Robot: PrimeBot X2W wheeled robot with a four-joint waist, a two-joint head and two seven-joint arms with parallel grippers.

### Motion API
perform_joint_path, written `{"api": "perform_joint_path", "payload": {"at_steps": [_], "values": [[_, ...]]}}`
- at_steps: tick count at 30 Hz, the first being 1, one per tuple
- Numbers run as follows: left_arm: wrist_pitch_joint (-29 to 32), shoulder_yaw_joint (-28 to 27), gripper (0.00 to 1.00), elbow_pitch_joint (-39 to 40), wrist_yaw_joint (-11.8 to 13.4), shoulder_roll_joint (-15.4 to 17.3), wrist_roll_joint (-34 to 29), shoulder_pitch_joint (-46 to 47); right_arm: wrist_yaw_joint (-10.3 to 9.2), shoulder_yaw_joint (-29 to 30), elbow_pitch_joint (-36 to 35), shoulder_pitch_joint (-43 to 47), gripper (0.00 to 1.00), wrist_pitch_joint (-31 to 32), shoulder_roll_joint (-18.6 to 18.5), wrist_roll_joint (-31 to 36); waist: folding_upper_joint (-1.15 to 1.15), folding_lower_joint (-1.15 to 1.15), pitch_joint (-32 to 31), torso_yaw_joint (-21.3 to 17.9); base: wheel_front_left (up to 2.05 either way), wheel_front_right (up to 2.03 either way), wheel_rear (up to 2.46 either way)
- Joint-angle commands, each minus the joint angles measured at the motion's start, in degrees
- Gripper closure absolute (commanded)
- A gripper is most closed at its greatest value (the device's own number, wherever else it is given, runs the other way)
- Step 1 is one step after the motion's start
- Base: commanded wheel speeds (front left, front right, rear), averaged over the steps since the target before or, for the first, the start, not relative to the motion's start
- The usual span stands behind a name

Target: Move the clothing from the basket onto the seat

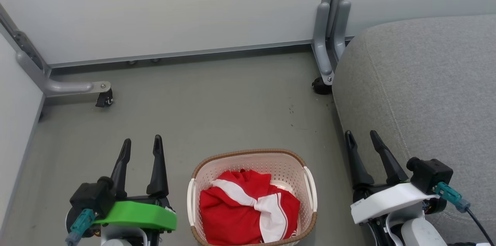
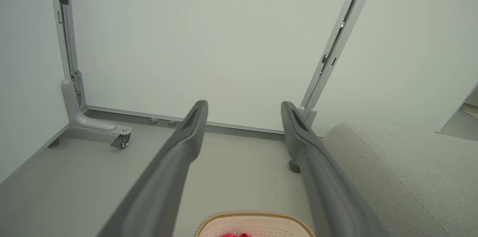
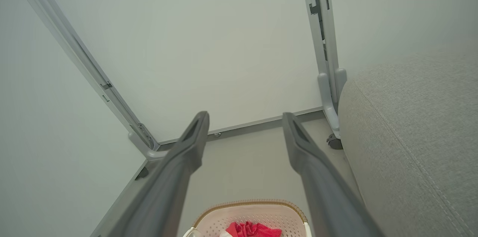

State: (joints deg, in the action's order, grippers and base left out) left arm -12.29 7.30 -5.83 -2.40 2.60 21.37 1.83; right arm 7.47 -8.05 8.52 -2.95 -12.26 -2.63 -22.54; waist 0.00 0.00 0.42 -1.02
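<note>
First pick pending: crumpled red-and-white fabric clothing (image 1: 240, 207) lies in cream perforated plastic basket (image 1: 248, 152); left pincer (image 1: 142, 140) and right pincer (image 1: 361, 134) flank it, gaping wide, empty; next probably reach down, pinch cloth, carry to grey upholstered seat (image 1: 426, 83).

In the head view the basket (image 1: 271, 164) meets the bottom edge, which cuts part of its near rim. The clothing (image 1: 240, 211) lies crumpled, so the number of garments cannot be told, and the basket's wall hides its lower folds. The seat (image 1: 426, 83) runs off the right and bottom edges. The left wrist view's bottom edge leaves just the basket's far rim and a red sliver.
</note>
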Motion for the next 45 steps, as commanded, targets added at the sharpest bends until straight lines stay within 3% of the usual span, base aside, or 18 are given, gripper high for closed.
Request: {"api": "perform_joint_path", "payload": {"at_steps": [1, 25, 45], "values": [[-0.5, 0.1, 0.00, 0.1, 0.2, 0.4, -1.0, -0.2, 0.03, -0.2, -0.3, -0.4, 0.00, -0.6, -0.3, 1.3, 0.00, 0.00, 0.0, 0.0, 0.00, 0.00, 0.00], [-3.1, 1.5, 0.00, -0.7, 1.2, 0.5, -8.9, -0.2, 0.03, -0.4, 0.7, 0.2, 0.00, -3.1, -0.4, 12.3, 0.00, 0.00, 0.0, 0.1, 0.00, 0.00, 0.00], [-2.9, 1.2, 0.00, -2.3, 1.0, 0.4, -9.0, -0.2, 0.03, 0.1, 1.8, 0.1, 0.00, -3.0, -0.4, 12.1, 0.00, 0.00, -0.3, 0.1, 0.00, 0.00, 0.00]]}}
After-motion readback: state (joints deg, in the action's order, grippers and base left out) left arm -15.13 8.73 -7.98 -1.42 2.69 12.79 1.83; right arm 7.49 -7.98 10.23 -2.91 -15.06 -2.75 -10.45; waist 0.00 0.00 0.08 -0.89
